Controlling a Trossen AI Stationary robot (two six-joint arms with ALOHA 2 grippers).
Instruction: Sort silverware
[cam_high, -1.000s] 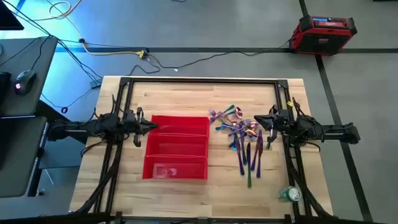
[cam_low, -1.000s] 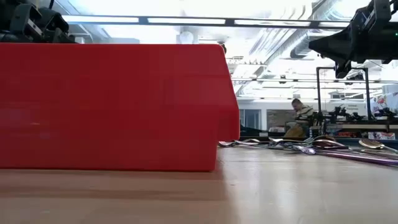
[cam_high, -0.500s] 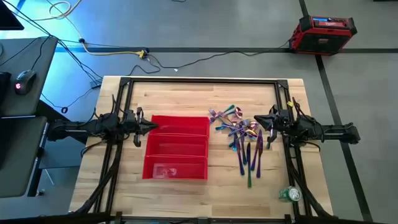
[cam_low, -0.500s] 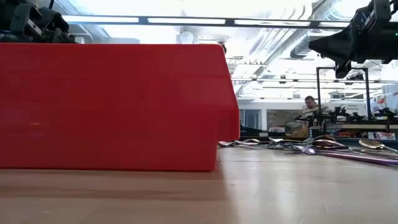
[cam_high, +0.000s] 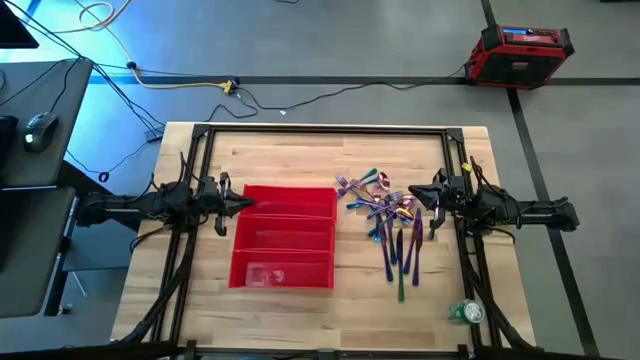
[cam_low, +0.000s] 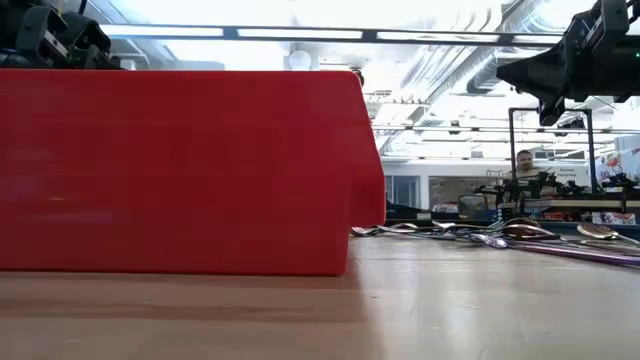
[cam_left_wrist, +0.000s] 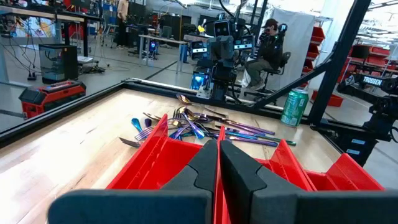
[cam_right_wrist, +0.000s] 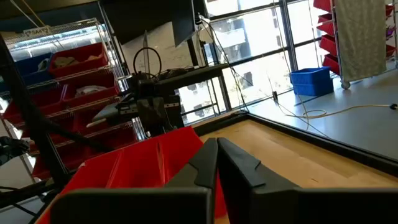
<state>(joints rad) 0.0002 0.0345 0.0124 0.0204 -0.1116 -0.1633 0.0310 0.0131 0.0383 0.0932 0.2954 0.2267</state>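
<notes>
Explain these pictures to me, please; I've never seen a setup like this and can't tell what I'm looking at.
This is a two-armed robot at a wooden table. One picture looks straight down, one looks level across the tabletop, and two come from cameras on the arms' wrists. The left gripper waits at the edge of a red tray with three compartments. The right gripper waits beside the silverware, a loose pile of iridescent cutlery on the table next to the tray. Both grippers are shut and hold nothing. A green can stands near the table's corner. A person shows in the room behind.
</notes>
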